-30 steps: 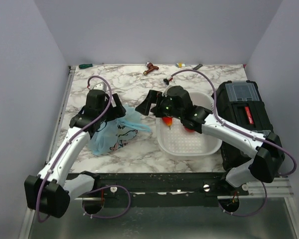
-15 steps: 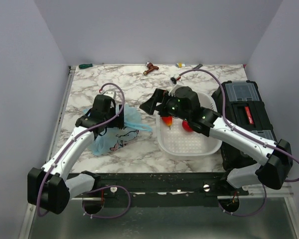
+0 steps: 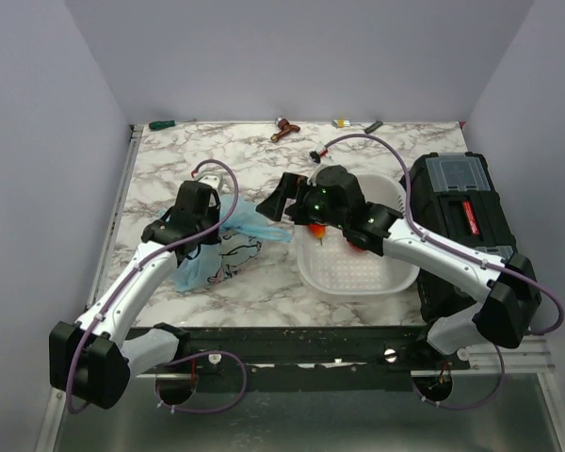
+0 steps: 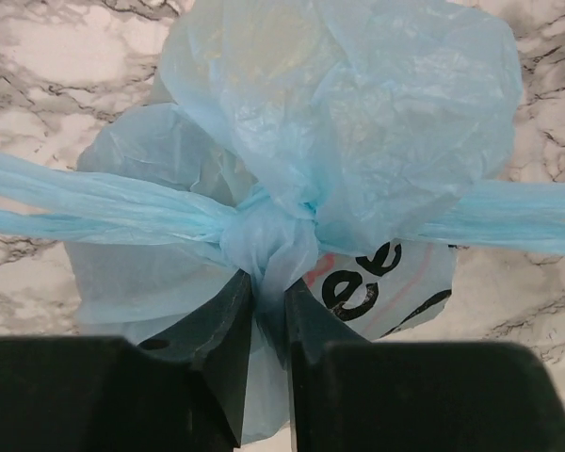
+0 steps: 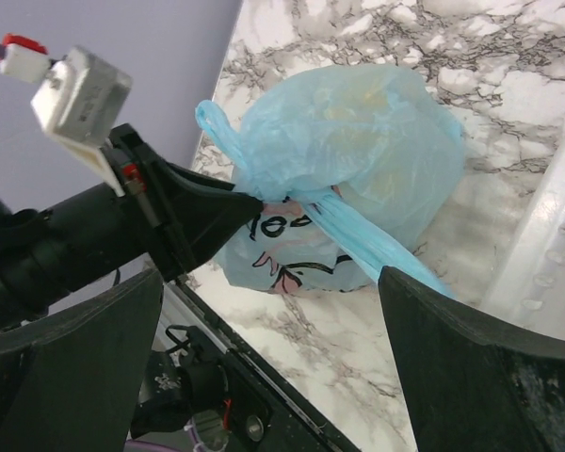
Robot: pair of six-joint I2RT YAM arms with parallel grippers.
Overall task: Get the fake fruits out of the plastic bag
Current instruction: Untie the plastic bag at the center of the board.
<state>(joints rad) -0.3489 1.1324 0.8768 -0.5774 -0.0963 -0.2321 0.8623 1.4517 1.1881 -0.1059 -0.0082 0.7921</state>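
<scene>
The light-blue plastic bag point(image 3: 224, 250) lies on the marble table, tied shut, with its handles stretched out to both sides of the knot point(image 4: 268, 237). My left gripper point(image 4: 268, 282) is shut on that knot, also seen from the right wrist camera point(image 5: 248, 200). The fake fruits are hidden inside; only a faint yellow tint point(image 4: 254, 42) shows through the film. My right gripper point(image 3: 281, 201) hovers open just right of the bag point(image 5: 348, 141), above the right handle point(image 5: 377, 245), holding nothing.
A white perforated basket point(image 3: 358, 273) right of the bag holds a red-orange fruit point(image 3: 315, 229) and a red fruit point(image 3: 356, 240). A black toolbox point(image 3: 461, 221) stands at the far right. A green-handled screwdriver point(image 3: 162, 124) and small tools point(image 3: 284, 128) lie along the back edge.
My left gripper has closed on the bag's knot. The right gripper, still open, has barely moved.
</scene>
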